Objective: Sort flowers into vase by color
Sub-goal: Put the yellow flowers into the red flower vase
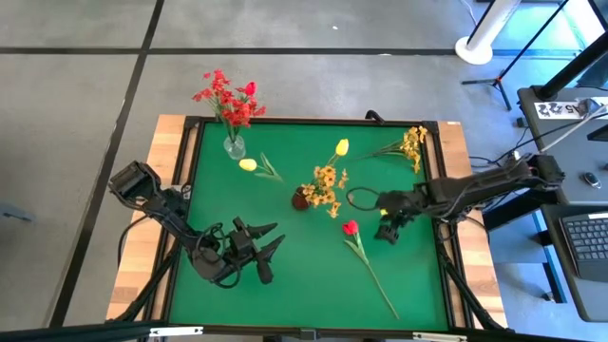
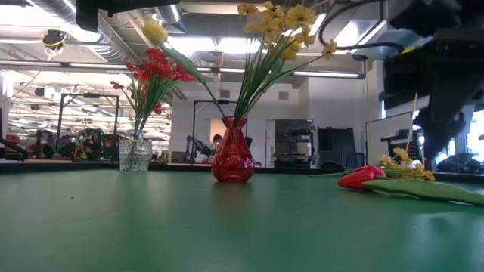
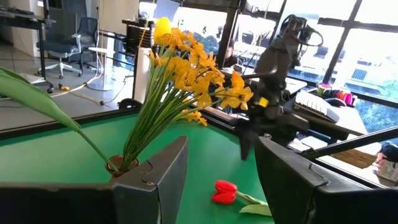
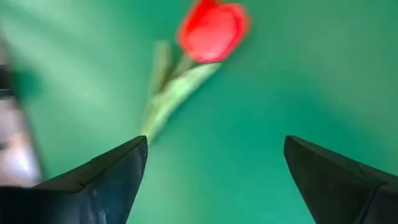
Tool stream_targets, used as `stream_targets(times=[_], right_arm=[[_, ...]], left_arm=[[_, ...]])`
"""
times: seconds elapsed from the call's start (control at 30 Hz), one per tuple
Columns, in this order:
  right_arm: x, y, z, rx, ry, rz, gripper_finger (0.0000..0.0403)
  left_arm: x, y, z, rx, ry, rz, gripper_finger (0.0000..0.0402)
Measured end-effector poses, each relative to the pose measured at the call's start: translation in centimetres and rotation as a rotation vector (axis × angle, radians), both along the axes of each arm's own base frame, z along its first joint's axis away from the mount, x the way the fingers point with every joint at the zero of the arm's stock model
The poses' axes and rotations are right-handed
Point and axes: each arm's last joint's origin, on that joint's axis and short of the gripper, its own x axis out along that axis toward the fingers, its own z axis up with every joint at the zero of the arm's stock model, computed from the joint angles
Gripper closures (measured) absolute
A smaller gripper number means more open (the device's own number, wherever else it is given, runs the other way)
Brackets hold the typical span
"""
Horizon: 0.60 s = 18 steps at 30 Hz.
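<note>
The right gripper (image 1: pixel 389 226) hangs over the green surface (image 1: pixel 285 275) with its jaws spread wide and nothing between them. The red tulip (image 1: pixel 351 227) lies flat just beside it, toward the middle of the surface, its long green stem running off toward the near right corner. From the right wrist view the red bloom (image 4: pixel 213 29) sits ahead of the open jaws, about midway between the two fingers, and no finger touches it.

The left gripper (image 1: pixel 263 249) waits well up near the front left of the surface, its jaws partly open and empty, pointing toward the red vase (image 1: pixel 300 199) in the middle. That vase holds a spray of yellow blossoms (image 1: pixel 327 186) and a yellow tulip (image 1: pixel 342 146) leaning out past them. At the back left edge a clear glass vase (image 1: pixel 234 146) stands with a bushy red spray (image 1: pixel 229 99) in it. A second yellow tulip (image 1: pixel 248 164) lies on the surface just beside the glass vase, and another yellow spray (image 1: pixel 411 144) lies near the back right corner, well apart from both grippers
</note>
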Motion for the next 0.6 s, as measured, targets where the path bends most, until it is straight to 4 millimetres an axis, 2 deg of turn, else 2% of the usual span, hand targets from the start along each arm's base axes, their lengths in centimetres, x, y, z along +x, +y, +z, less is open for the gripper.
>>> stream_targets(times=[0.13,0.33,0.47,0.6], right_arm=[[0.2,1.6,0.1,-0.002,-0.089,0.005,0.0026],[-0.2,2.9,-0.3,-0.084,-0.075,-0.021,0.0026],[-0.3,1.7,-0.7,-0.210,-0.040,-0.093,0.0026],[-0.2,-1.0,-0.9,-0.377,-0.005,-0.240,0.0026]], left_arm=[[0.0,0.0,0.0,0.001,0.001,0.000,0.0219],[0.1,0.1,0.0,0.002,0.002,0.003,0.0219],[0.2,0.3,0.0,0.005,0.005,0.011,0.0219],[0.4,0.4,0.0,0.007,0.005,0.006,0.0219]])
